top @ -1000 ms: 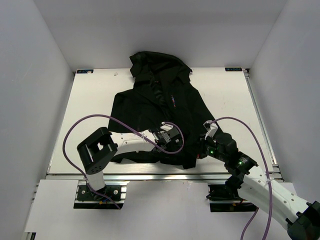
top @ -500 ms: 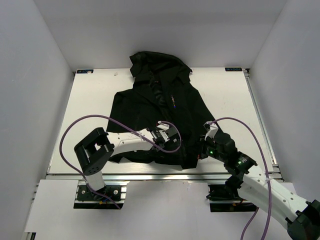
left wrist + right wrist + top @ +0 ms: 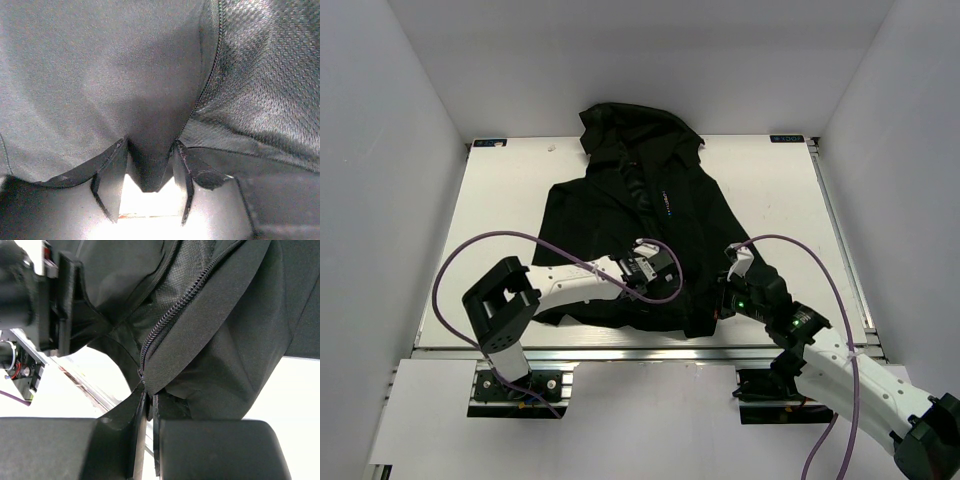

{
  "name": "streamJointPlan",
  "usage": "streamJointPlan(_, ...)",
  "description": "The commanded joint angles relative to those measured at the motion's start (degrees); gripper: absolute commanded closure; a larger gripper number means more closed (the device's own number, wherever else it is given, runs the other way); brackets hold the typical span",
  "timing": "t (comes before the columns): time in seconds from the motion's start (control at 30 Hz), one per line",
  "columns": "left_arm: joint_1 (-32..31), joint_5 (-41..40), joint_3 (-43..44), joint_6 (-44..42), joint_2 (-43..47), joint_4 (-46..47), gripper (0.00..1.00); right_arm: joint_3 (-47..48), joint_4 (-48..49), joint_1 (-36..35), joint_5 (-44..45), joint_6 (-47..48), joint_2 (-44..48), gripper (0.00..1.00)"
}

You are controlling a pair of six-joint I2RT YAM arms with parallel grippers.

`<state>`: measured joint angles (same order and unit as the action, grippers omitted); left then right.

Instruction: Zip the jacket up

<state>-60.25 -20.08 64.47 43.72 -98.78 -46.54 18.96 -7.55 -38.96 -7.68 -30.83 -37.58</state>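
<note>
The table point(image 3: 510, 200) carries the jacket point(image 3: 640, 220), which lies spread flat across its centre. The hood points to the far edge and the hem to the near edge, and the front panels are not joined along the lower part.

The left arm point(image 3: 570, 282) runs low and almost horizontal from its base toward the centre of the hem, with a purple cable point(image 3: 470, 260) looping over it. The right arm point(image 3: 820, 350) reaches in diagonally from the near right corner, with its wrist low at the jacket's right hem corner.

The left gripper point(image 3: 147, 170) is at the hem. Its fingers point(image 3: 112, 175) are set moderately apart, and a thick fold of the smooth outer fabric dips into the gap between the tips, but the claw is not clamped on that fold. The mesh lining and one row of the zipper point(image 3: 207, 75) lie just right of it.

The right gripper point(image 3: 149, 425) has its fingers pressed almost together. It pinches the lower edge of the other front panel, directly below the bottom end of the zipper teeth.
</note>
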Motion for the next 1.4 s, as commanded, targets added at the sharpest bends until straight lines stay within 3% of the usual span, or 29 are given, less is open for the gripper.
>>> streamJointPlan(0.0, 0.7, -0.5, 1.7, -0.7, 4.7, -0.3, 0.48, 0.7, 1.2, 0.3, -0.1, 1.1, 0.0, 1.00)
streamJointPlan(0.07, 0.9, -0.4, 1.6, -0.7, 5.2, -0.3, 0.52, 0.9, 1.2, 0.3, -0.1, 1.2, 0.0, 1.00)
streamJointPlan(0.17, 1.1, 0.2, 0.2, -1.7, 5.6, 1.0, 0.72, 1.0, 1.2, 0.4, -0.2, 1.2, -0.2, 1.00)
streamJointPlan(0.4, 1.3, 4.6, -0.8, -3.4, 6.5, 4.5, 0.85, 0.9, 1.7, 0.4, -1.7, 1.4, -1.0, 1.00)
streamJointPlan(0.43, 1.3, 4.9, -0.9, -3.4, 6.7, 5.1, 0.97, 0.7, 1.8, 0.4, -2.2, 1.5, -1.0, 1.00)
streamJointPlan(0.47, 1.4, 5.4, -1.4, -3.6, 7.0, 5.8, 1.00, 0.6, 2.1, 0.3, -2.4, 1.8, -1.0, 1.00)
streamJointPlan(0.73, 1.8, 17.5, -8.6, -6.2, 18.0, 20.9, 1.00, -0.4, 6.9, 0.4, -8.6, 3.1, -0.8, 1.00)
streamJointPlan(1.07, 5.3, 20.0, -18.1, -4.4, 34.3, 34.1, 1.00, 2.0, 24.4, 0.6, -17.5, 3.8, -7.1, 1.00)
streamJointPlan(1.17, 5.3, 22.5, -22.0, -3.3, 36.5, 42.6, 1.00, 2.7, 29.3, 0.7, -20.3, 2.5, -9.4, 1.00)
streamJointPlan(1.37, 5.6, 22.0, -25.3, -3.0, 39.5, 50.7, 1.00, 1.8, 37.8, 0.7, -22.6, -0.1, -9.3, 1.00)
